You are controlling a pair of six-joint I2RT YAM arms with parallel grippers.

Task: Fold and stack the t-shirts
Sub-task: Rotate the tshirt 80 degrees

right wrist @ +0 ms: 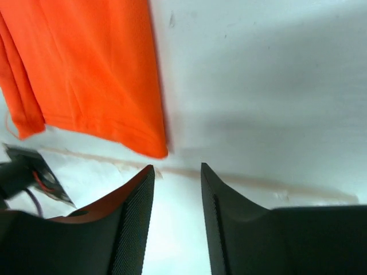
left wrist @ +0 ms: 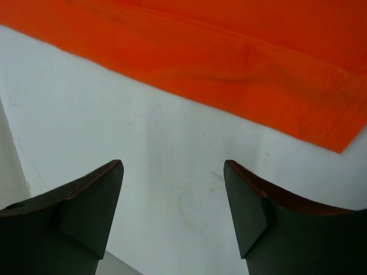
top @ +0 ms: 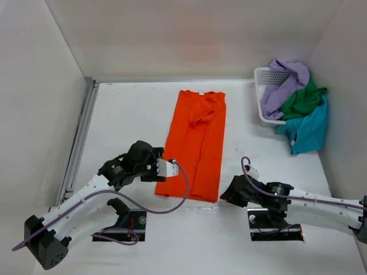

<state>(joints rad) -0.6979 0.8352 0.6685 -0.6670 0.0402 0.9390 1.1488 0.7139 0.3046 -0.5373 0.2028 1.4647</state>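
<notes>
Top external view: orange t-shirt (top: 198, 146) lies folded lengthwise on the table (top: 126, 114); 3 other t-shirts (top: 298, 103) spill from the basket (top: 261, 77). Left gripper (left wrist: 173, 172) stands wide apart, empty, beside the shirt's hem; right gripper (right wrist: 178, 172) is narrowly parted, empty.

The top external view looks down from high behind the near edge of the table (top: 132, 109), taking in its whole surface. The left wrist camera sits behind the left hand (left wrist: 173, 166), raised above the table. It faces the near left corner of the orange shirt (left wrist: 229, 51). The right wrist camera, closer to the table, looks past the right hand (right wrist: 176, 167) at the shirt's near right corner. The top view holds both patches.
</notes>
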